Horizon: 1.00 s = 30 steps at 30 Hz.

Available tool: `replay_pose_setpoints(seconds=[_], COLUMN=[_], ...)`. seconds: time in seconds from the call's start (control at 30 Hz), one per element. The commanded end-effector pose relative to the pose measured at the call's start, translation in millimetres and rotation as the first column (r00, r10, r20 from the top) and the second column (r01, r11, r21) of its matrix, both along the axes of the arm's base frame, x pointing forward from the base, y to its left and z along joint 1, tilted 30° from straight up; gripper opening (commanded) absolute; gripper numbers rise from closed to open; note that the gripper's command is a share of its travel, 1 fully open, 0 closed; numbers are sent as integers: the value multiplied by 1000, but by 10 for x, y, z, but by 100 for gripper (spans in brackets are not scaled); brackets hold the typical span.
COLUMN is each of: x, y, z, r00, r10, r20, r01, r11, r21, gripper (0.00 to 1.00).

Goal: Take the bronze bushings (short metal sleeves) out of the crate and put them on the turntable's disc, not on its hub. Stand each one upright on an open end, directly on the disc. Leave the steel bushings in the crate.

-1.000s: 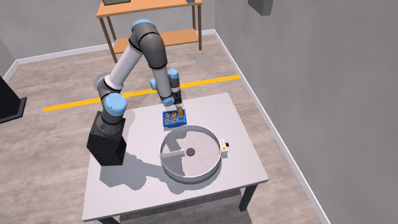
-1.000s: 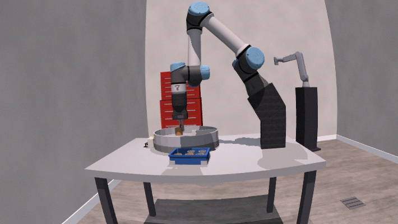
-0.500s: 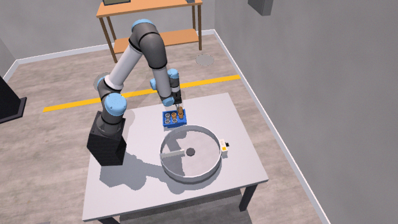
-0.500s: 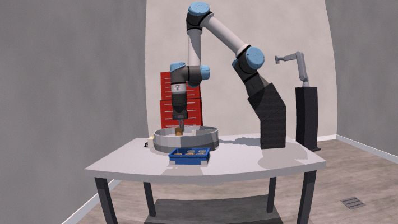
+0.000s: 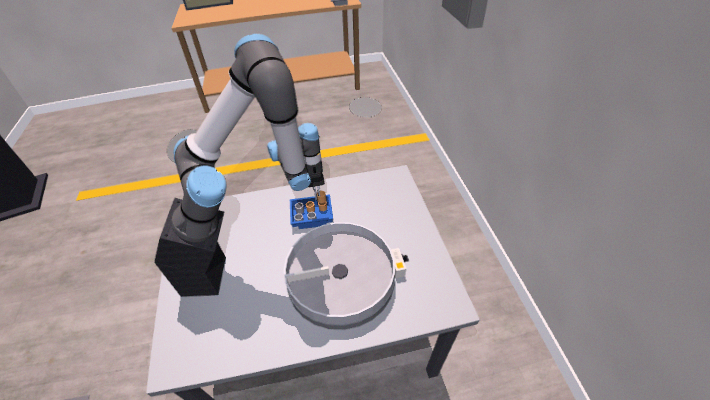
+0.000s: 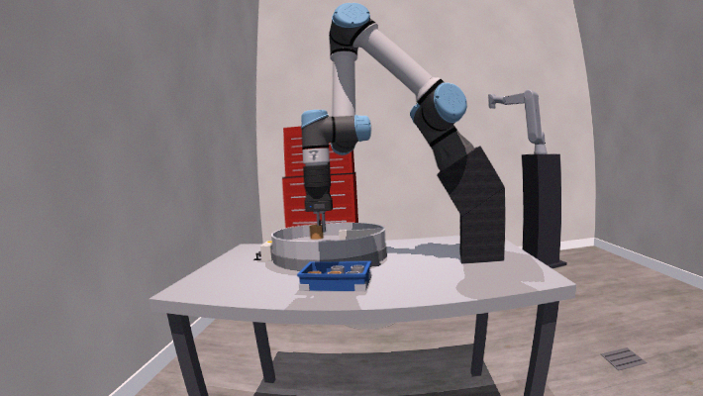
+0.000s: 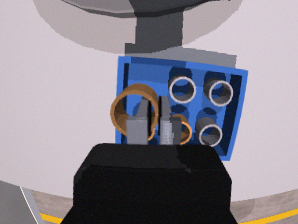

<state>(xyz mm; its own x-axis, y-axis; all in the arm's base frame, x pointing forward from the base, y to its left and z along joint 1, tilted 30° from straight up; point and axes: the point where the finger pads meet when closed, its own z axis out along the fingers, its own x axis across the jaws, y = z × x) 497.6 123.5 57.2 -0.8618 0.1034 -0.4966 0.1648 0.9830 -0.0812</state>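
Around my cell: background furniture and a second arm.
I'm seeing a red drawer cabinet standing behind the table, and a small grey arm resting on a black pedestal. From overhead, I'm watching a wooden bench standing by the wall, its lower shelf spanning the legs. A yellow stripe is running across the floor, a round floor disc is lying between bench and stripe, and a slotted grate is showing in the floor outside.
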Motion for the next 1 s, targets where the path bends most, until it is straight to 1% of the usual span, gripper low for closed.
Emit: replay_pose_setpoints(seconds=[0.0, 0.23, 0.53, 0.6, 0.97], x=[-25, -53, -119, -119, -234], y=[-47, -125, -310, -310, -631], z=[6, 4, 0, 0, -7], r00=[1000, 1000, 1000, 1000, 1000], r10=[0, 0, 0, 0, 0], r20=[1, 1, 1, 1, 1], r01=[0, 0, 0, 0, 0], r11=[1000, 1000, 1000, 1000, 1000], r21=[1, 1, 1, 1, 0], gripper=[0, 0, 0, 0, 0])
